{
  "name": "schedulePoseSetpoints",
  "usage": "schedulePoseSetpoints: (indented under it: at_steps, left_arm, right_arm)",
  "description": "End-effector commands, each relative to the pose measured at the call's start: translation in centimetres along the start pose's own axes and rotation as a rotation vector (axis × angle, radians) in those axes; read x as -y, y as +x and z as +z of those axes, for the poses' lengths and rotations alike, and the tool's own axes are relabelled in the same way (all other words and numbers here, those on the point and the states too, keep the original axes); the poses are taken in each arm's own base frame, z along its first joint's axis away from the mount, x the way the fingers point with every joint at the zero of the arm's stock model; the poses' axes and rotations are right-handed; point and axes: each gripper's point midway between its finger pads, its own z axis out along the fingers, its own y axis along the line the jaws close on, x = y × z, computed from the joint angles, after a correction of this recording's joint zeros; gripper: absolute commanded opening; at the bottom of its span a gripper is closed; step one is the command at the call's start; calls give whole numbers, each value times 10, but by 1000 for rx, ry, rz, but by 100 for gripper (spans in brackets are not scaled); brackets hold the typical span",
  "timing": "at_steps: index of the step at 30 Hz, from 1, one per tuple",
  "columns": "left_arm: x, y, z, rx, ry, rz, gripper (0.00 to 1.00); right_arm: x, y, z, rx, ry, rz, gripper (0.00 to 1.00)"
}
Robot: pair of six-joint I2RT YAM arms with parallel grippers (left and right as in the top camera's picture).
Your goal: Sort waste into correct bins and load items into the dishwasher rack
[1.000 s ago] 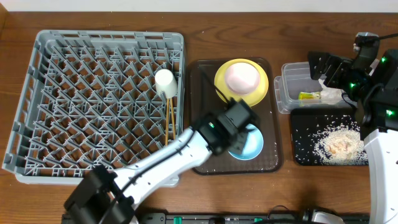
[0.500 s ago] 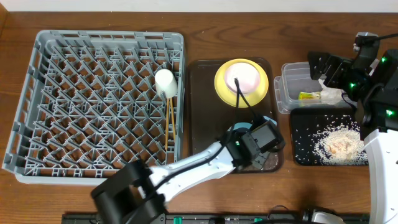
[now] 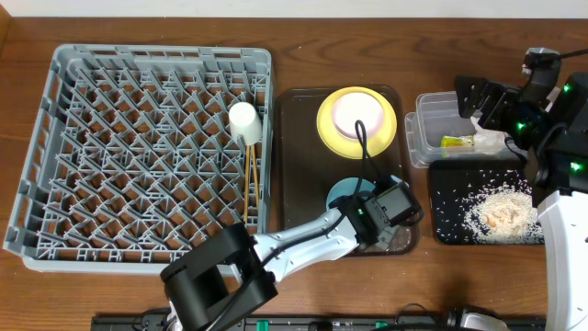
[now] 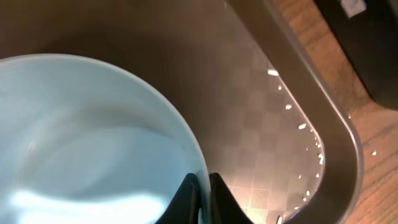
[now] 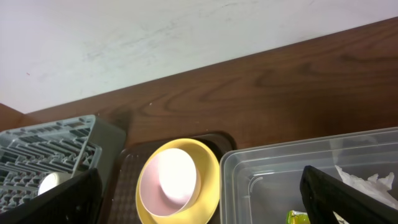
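Left gripper (image 4: 202, 182) has clamped onto the half-hidden light-blue bowl (image 3: 341, 193)

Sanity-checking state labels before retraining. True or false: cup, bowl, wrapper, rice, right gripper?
1. The white cup is in the rack. True.
2. The blue bowl is in the rack. False: it sits on the brown tray.
3. The wrapper lies in the clear tub. True.
4. The rice is on the yellow plate. False: it is in the black tray.
5. The right gripper is shut. False: open.
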Motion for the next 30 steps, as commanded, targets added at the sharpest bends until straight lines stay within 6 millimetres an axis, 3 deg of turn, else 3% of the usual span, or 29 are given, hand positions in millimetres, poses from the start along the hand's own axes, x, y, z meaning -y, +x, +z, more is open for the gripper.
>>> schedulePoseSetpoints:
  at_steps: [1, 6, 12, 16, 19, 24, 30]
  left_arm:
    - [0, -21, -17, 52, 16, -22, 6]
    - [-25, -57, -73, 148, 54, -111, 6]
    - [-72, -88, -161, 198, 349, -306, 6]
    - [-113, -97, -210, 211, 603, -435, 6]
    - [-153, -93, -231, 218, 760, -539, 6]
    - [-206, -81, -234, 227, 894, -700, 6]
    - [-236, -61, -202, 191, 966, -798, 6]
  right_arm:
    - [0, -1, -1, 1, -7, -13, 99]
    - [0, -1, -1, 1, -7, -13, 99]
    - [0, -1, -1, 1, -7, -13, 99]
    - [0, -1, -1, 1, -7, -13, 99]
    - [0, -1, -1, 1, -7, -13, 99]
    - [0, -1, -1, 1, -7, -13, 99]
    - [0, -1, -1, 1, -7, -13, 99]
